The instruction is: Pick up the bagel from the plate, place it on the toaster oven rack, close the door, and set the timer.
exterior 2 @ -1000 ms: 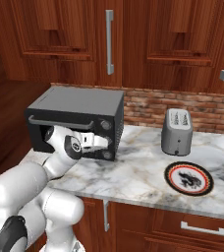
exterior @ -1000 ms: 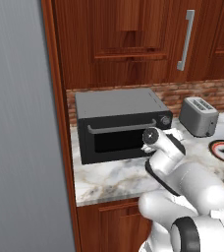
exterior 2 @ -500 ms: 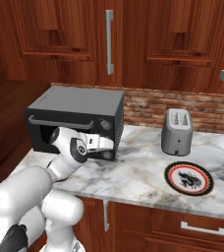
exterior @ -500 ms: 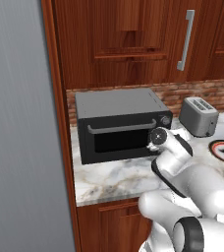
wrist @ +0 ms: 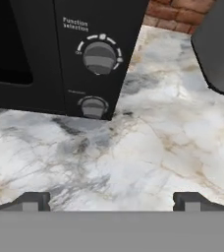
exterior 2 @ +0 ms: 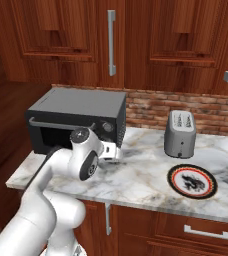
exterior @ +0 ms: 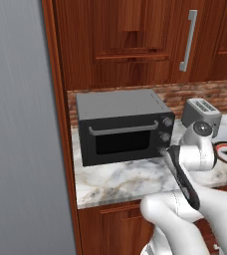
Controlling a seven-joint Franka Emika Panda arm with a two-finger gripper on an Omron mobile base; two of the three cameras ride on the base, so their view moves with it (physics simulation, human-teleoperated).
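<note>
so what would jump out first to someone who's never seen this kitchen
Probably the boxy black, grey-topped toaster oven at the left end of the marble counter, its door with the long silver bar handle shut. Next, the white arm's open gripper hanging low over the marble beside the oven's knobs. To the right, the round red-rimmed plate sits in front of the silver two-slot toaster.

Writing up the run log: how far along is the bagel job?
Nearly done, by the look of it: the plate carries no bagel and the oven door is shut. In hand: the open gripper holds nothing and faces the knobs on the oven's front. Left: setting the timer. Whether the bagel lies on the rack cannot be seen through the dark glass.
</note>
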